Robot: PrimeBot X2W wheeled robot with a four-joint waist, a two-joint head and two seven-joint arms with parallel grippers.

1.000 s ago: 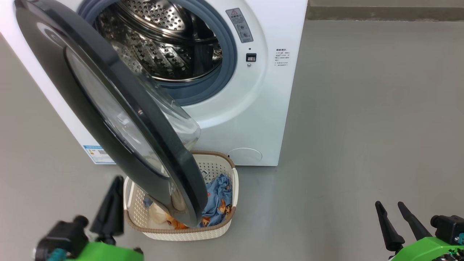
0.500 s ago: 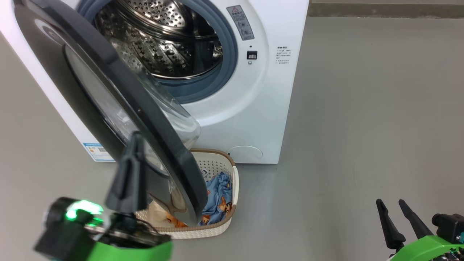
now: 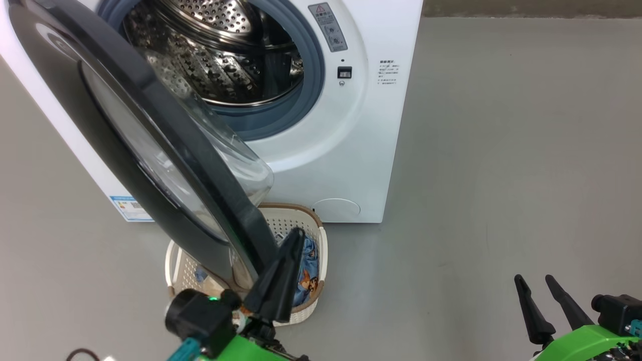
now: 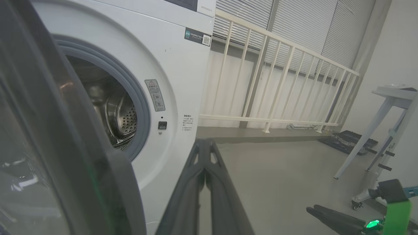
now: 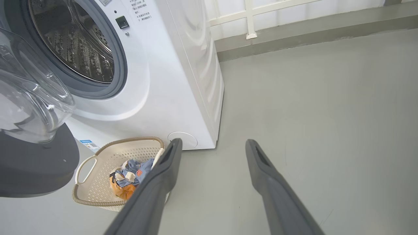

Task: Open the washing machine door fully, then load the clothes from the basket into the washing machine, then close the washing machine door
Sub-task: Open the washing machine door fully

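Note:
The washing machine (image 3: 371,125) stands with its steel drum showing. The washing machine door (image 3: 230,210) hangs partly open, swung out over the basket (image 3: 301,223) on the floor. The clothes (image 3: 310,260), blue with bear prints, lie in the basket, partly hidden by the door. My left gripper (image 3: 295,234) is shut and holds nothing, just right of the door's free edge and in front of the basket. In the left wrist view the left gripper (image 4: 204,142) points past the door (image 4: 65,147). My right gripper (image 3: 534,279) is open at the lower right. The right wrist view has the basket (image 5: 98,163) and clothes (image 5: 130,173) left of the right gripper (image 5: 213,143).
Bare grey floor (image 3: 501,175) stretches to the right of the machine. Behind it, in the left wrist view, are a white railing (image 4: 277,81), a pale table on slanted legs (image 4: 375,130) and a dark flat object (image 4: 349,143) on the floor.
My left gripper has swung from the lower left, across the front of the door, to the door's right edge by the basket. The head camera shifted slightly. The right gripper stayed put.

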